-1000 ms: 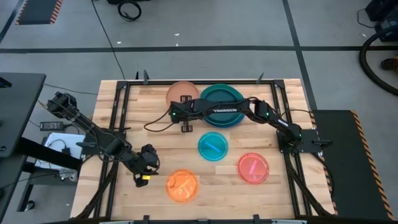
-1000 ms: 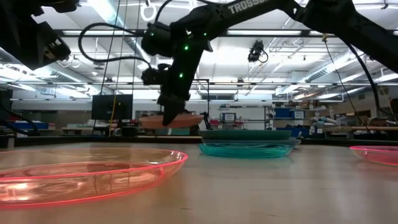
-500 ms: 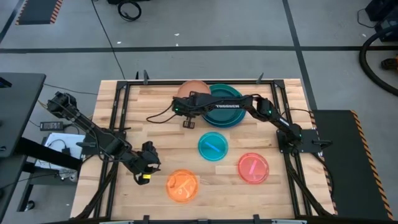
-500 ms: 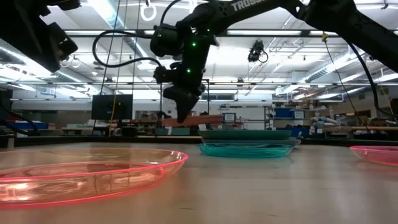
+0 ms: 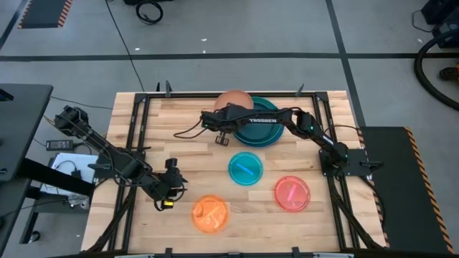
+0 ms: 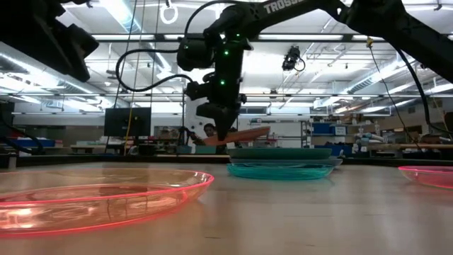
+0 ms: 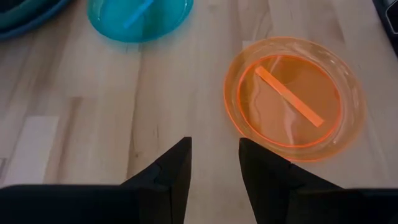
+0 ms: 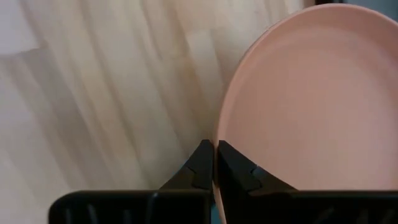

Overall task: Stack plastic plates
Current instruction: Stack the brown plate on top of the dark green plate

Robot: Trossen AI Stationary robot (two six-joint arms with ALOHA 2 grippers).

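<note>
My right gripper (image 5: pixel 221 120) is over the far middle of the table, shut on the peach-tan plate (image 5: pixel 234 99), which hangs in the air above the far-left rim of the stack of large teal plates (image 5: pixel 259 123). The small cyan plate (image 5: pixel 245 170), the pink-red plate (image 5: pixel 292 193) and the orange plate (image 5: pixel 210 213) lie flat on the wood. My left gripper (image 7: pixel 214 155) is open near the table's near-left part, just left of the orange plate (image 7: pixel 292 99), touching nothing. My right gripper pinches the peach-tan plate's rim (image 8: pixel 219 134) between its two fingers, at the plate's left side. The fingers (image 6: pixel 219 131) come from above, pointing down. The plate (image 6: pixel 241 134) is lifted clear and tilted, its free right side higher, just above the stack (image 6: pixel 279 152).
Black frame rails run along the table's edges (image 5: pixel 136 129). A cable (image 5: pixel 188 132) trails from the right arm across the far-left boards. Bare wood lies left of the stack and between the cyan plate and the left gripper. The cyan plate (image 7: pixel 140 15) shows beyond the left fingers.
My right gripper has carried the peach-tan plate toward the table's right edge, from the bare wood left of the stack to over the stack's far-left rim. The plate stayed lifted in the shut fingers and tipped up on its free side.
</note>
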